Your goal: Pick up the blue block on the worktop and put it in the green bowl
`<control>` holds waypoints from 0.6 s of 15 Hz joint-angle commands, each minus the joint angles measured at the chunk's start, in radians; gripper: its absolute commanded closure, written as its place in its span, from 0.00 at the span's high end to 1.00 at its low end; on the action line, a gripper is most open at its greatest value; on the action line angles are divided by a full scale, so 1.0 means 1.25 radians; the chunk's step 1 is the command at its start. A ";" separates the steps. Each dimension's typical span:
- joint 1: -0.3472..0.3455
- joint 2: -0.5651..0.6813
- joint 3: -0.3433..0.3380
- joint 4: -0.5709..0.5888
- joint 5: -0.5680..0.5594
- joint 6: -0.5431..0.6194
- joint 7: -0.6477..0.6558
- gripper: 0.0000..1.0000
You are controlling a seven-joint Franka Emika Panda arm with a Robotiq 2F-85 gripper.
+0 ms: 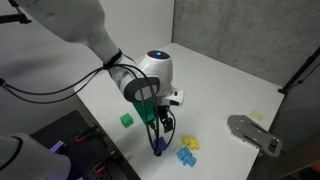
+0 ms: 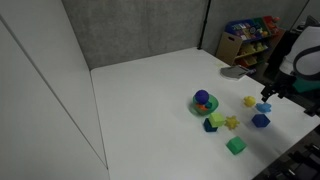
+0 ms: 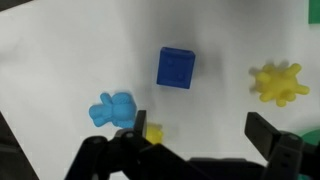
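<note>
Gripper [image 3: 200, 132] hangs wide open and empty above the smooth, square-faced blue block [image 3: 175, 68] — a spiky yellow piece [image 3: 278, 83], rubbery perhaps, beside it.

Arm [image 1: 75, 25] angled down, jaws spread wide

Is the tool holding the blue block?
No, in the wrist view the blue block lies free on the table, clear of the open tool.
</note>
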 commanded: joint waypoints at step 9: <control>-0.067 0.250 0.038 0.014 0.124 0.256 -0.050 1.00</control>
